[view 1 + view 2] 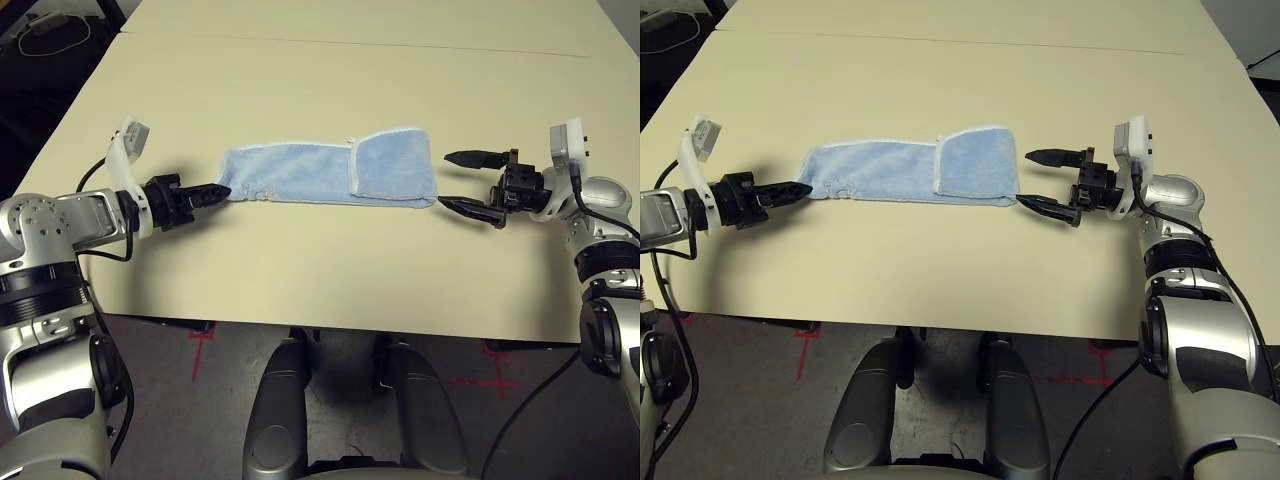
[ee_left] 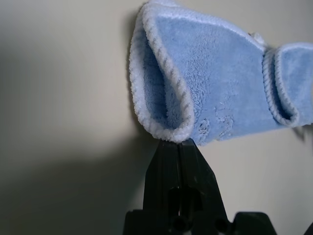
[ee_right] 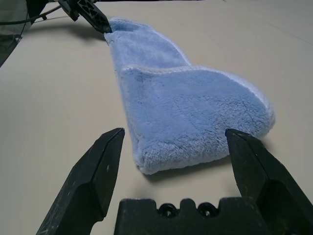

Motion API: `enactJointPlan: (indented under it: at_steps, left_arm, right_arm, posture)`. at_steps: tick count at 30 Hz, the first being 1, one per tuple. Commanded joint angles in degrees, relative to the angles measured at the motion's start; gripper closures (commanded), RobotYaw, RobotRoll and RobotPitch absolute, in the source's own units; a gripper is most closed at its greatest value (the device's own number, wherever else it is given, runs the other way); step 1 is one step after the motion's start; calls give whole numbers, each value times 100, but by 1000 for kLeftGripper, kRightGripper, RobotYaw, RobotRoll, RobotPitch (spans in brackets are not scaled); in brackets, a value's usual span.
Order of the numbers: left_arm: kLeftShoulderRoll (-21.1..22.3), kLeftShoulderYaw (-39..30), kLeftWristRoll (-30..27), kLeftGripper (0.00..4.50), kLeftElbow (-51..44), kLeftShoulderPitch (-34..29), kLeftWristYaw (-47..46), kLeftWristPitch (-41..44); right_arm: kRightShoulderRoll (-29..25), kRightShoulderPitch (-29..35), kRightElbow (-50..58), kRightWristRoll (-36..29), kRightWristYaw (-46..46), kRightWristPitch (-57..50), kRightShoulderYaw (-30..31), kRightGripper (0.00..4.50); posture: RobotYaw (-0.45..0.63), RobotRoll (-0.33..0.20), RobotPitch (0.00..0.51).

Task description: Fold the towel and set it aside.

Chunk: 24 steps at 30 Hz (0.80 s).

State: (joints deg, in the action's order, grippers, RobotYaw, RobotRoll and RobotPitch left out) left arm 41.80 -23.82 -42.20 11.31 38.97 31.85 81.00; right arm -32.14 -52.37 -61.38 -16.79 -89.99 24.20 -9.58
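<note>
The towel [image 1: 310,175] is a light-blue terry cloth with white edging, lying on the table as a long strip. Its right end is folded back over itself into a doubled flap [image 1: 975,165]. My left gripper [image 1: 218,190] is shut, and in the left wrist view its joined tips [image 2: 176,144] pinch the curled hem of the towel [image 2: 220,98] at its left end. My right gripper [image 1: 443,180] is open just off the towel's right end. In the right wrist view its two fingers [image 3: 98,166] stand on either side of the folded end [image 3: 181,112], not touching it.
The beige table [image 1: 330,270] has a seam [image 1: 400,45] running across its back. Its front edge [image 1: 350,328] lies well below the towel, with dark floor and red tape marks [image 1: 200,345] beyond. Bare tabletop lies behind and in front of the towel.
</note>
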Motion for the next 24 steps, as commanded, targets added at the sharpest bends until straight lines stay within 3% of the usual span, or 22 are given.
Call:
enactJointPlan:
  at_steps: [1,10,24]
  left_arm:
    - [171,30,68,4474,-146,-173,50,-95]
    - [321,648,163,4474,-46,308,458,-606]
    - [104,1389,-76,4474,-891,1058,868,-476]
  right_arm:
    - [-49,16,-129,48,-43,54,-14,0]
    - [-98,3,-115,44,-131,-6,-9,0]
    - [-15,34,-68,44,-87,-36,6,0]
  posture:
    - [75,0,233]
    - [68,0,228]
    - [71,0,216]
